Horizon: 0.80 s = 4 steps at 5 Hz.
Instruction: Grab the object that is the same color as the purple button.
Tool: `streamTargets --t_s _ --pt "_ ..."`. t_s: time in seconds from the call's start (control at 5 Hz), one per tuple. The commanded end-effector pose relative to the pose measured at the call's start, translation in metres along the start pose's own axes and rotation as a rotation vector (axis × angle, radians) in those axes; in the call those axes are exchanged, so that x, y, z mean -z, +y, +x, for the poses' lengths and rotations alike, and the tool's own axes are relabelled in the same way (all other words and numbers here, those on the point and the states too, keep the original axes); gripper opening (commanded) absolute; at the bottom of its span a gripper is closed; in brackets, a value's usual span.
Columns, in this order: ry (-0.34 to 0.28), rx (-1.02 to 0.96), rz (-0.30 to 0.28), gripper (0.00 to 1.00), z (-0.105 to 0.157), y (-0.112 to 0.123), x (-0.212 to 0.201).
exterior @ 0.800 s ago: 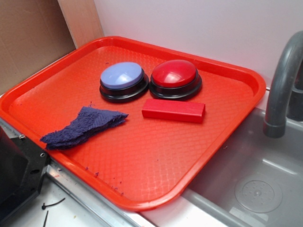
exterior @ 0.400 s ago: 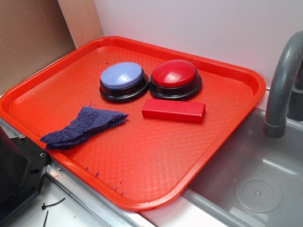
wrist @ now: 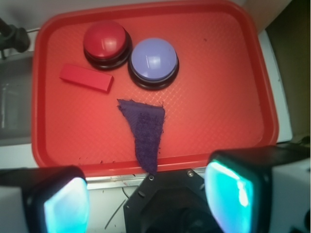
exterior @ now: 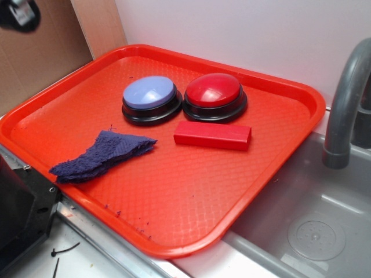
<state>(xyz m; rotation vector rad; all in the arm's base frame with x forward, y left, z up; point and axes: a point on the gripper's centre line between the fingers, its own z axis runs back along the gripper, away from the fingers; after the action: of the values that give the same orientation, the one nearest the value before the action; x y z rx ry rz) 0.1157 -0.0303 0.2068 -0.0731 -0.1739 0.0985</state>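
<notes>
The dark purple rag [exterior: 103,155] lies flat near the front left edge of the red tray [exterior: 191,197]; it also shows in the wrist view [wrist: 145,131], its tip over the tray's rim. The purple button [exterior: 149,98] with its pale lavender dome stands behind it, also in the wrist view [wrist: 153,62]. My gripper [wrist: 146,201] is open and empty, high above the tray's near edge, with its fingers [wrist: 63,204] wide apart. A small part of it shows at the exterior view's top left [exterior: 17,13].
A red-domed button [exterior: 214,95] stands right of the purple one, with a red rectangular block [exterior: 213,135] in front of it. A grey sink [exterior: 313,231] with a faucet [exterior: 345,104] is at the right. A black mount [exterior: 20,214] sits front left.
A part of the gripper has come into the exterior view at the top left corner. Nothing on the tray has moved.
</notes>
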Motion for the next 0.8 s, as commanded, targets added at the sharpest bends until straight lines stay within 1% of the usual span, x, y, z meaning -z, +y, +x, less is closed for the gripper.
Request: streamTargets --t_s 0.0,0.2,0.4,0.6 --pt "0.042 -0.037 -0.056 1.00 0.003 -0.004 0.056" --pt "0.117 -0.059 -0.049 1.00 0.001 -0.005 0.107" --pt "0.157 -0.085 -0.068 1.00 0.001 -0.002 0.138" --pt "0.205 -0.084 -0.033 1.00 0.000 -0.002 0.168"
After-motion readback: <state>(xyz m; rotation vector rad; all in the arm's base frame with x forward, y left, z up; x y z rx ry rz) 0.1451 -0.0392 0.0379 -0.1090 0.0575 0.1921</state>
